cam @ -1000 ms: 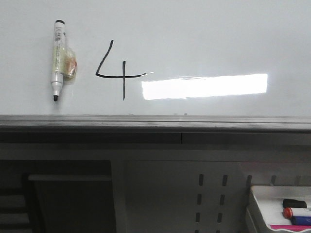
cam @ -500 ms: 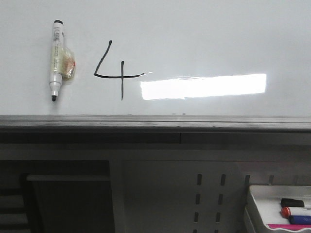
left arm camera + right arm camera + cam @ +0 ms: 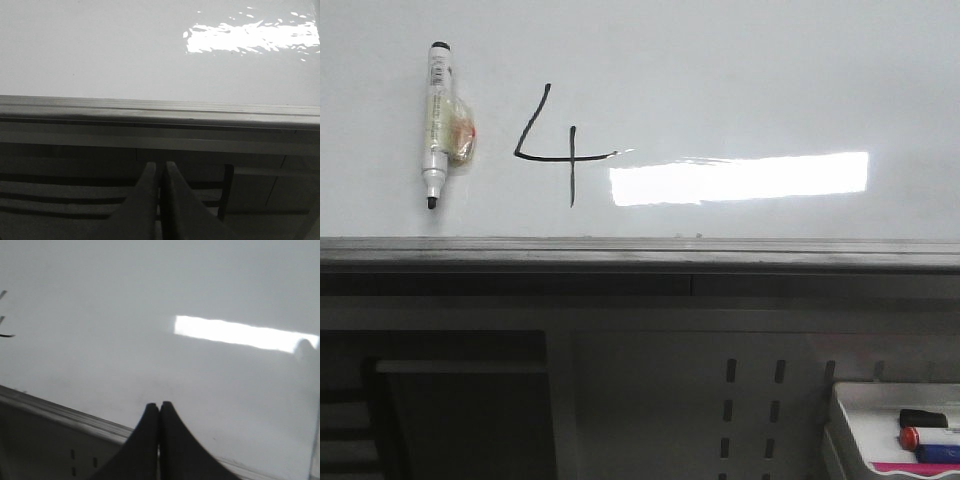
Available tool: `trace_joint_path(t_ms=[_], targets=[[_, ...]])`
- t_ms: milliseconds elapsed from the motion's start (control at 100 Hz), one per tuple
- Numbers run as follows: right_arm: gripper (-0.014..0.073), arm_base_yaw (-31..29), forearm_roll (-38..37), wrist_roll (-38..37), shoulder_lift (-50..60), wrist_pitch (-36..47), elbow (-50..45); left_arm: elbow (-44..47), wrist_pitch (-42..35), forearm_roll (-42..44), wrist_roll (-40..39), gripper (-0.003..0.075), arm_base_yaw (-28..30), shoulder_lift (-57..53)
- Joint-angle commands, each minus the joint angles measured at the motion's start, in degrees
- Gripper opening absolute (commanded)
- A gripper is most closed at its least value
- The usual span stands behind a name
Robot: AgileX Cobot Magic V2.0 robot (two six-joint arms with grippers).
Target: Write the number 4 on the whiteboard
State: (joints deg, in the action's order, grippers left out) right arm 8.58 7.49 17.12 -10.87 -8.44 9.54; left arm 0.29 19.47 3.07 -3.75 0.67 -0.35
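The number 4 is drawn in thin black strokes on the whiteboard, left of the bright glare. A white marker with a black tip pointing down rests on the board left of the 4, with a yellowish lump stuck to it. The board's dark grey ledge runs across below. Neither gripper shows in the front view. My left gripper is shut and empty, below the ledge. My right gripper is shut and empty, over the whiteboard; a few strokes of the 4 show at the picture's edge.
A small white tray holding a black, a red and a blue marker stands at the lower right. Below the ledge is a grey panel with slots and a dark opening on the left.
The front view has shifted slightly: the board, the 4 and the marker sit a few pixels further left than in the oldest picture. My right gripper has moved sideways and down and has turned; my left gripper has stayed put.
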Motion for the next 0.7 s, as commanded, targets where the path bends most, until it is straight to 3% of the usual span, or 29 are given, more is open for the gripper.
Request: trace_joint_path(t_ms=[0, 90, 340, 430, 690], targets=[[-0.0064, -4.2, -5.3, -6.7, 3.6, 5.3, -1.5, 1.9, -2.9, 0.1, -0.5, -0.002, 0.1, -1.5], [-0.0064, -7.5, -9.1, -11.6, 7.7, 4.3, -4.5, 1.9, -2.9, 0.1, -0.5, -0.002, 0.1, -1.5], [-0.0064, -12.8, -9.2, -12.4, 12.3, 3.2, -11.5, 1.9, -2.9, 0.1, -0.5, -0.002, 0.1, -1.5], [-0.0064, -14.6, -10.0, -14.3, 12.3, -0.8, -11.6, 1.9, -2.9, 0.1, -0.5, -0.002, 0.1, -1.5], [-0.0064, -15.1, -9.9, -14.3, 12.3, -8.8, -11.6, 1.9, -2.9, 0.1, -0.5, -0.002, 0.1, -1.5]])
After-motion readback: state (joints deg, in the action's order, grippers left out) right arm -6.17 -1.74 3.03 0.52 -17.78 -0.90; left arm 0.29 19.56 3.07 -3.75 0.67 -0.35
